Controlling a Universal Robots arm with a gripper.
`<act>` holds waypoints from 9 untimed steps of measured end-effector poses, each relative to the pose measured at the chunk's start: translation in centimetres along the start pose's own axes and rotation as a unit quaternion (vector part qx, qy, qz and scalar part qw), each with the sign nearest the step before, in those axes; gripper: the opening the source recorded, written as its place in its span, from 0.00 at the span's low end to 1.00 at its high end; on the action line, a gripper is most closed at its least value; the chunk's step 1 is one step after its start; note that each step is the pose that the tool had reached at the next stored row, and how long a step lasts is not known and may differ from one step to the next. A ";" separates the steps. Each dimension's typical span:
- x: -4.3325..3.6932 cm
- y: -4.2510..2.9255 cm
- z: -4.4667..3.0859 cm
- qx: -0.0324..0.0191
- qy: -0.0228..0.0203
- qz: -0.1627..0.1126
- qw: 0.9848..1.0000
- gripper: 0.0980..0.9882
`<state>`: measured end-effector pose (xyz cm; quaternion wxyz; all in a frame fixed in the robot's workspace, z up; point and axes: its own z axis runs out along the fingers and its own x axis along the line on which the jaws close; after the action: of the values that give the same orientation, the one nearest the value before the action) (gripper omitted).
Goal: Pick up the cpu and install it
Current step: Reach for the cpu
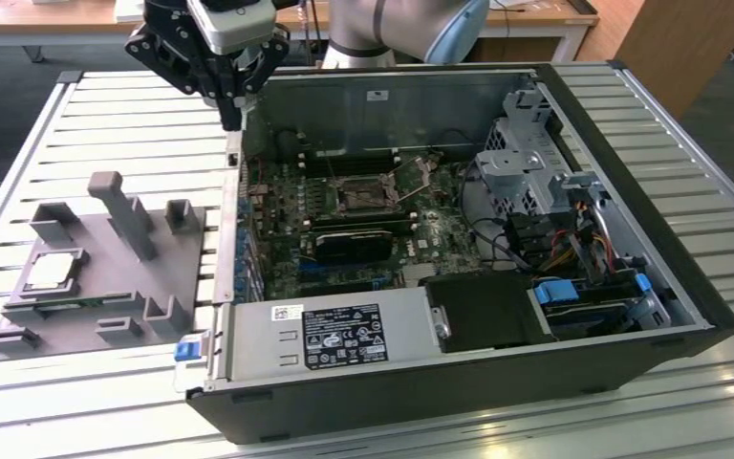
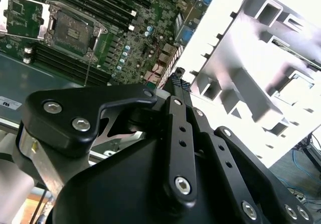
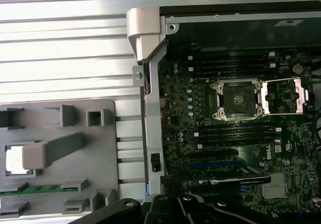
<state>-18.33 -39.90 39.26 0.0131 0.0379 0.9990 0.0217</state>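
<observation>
A robot arm's black gripper point(image 1: 230, 120) hangs over a slatted metal surface point(image 1: 125, 124), fingers pointing down. In the exterior view and the second wrist view the fingers point(image 2: 176, 81) are pressed together with nothing between them. The gripper is above the far end of the side wall of an open computer case point(image 1: 469, 402), the wall on the exterior view's left.

The cpu point(image 1: 54, 271), a small flat square chip with a silvery top, lies face up in a recess of a grey plastic fixture point(image 1: 183, 263). The fixture sits flat on the surface near its edge on the exterior view's left, just beside the case. The cpu is on the side of the fixture away from the case, well apart from the gripper. In the first wrist view the cpu point(image 3: 15, 159) shows as a bright square partly behind one of the fixture's upright posts, and a green memory stick point(image 3: 40, 190) lies in a slot near it.

The case lies on its side with its cover off and takes up the middle of the surface and the side on the exterior view's right. Inside, the green motherboard point(image 1: 443, 234) faces up. Its cpu socket point(image 3: 236, 99) has no chip in it, and its metal cover plate point(image 3: 283, 94) is swung open beside it. A silver power supply point(image 1: 329, 335) sits at the case's near end.
</observation>
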 end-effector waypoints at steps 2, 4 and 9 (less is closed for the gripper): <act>0.12 -0.01 0.00 0.000 0.000 0.000 1.000 0.01; 0.24 -0.02 0.00 0.000 0.000 0.000 1.000 0.01; 0.48 -0.04 0.00 0.000 0.000 0.000 1.000 0.01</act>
<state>-18.81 -39.89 39.25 0.0130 0.0379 0.9990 0.0217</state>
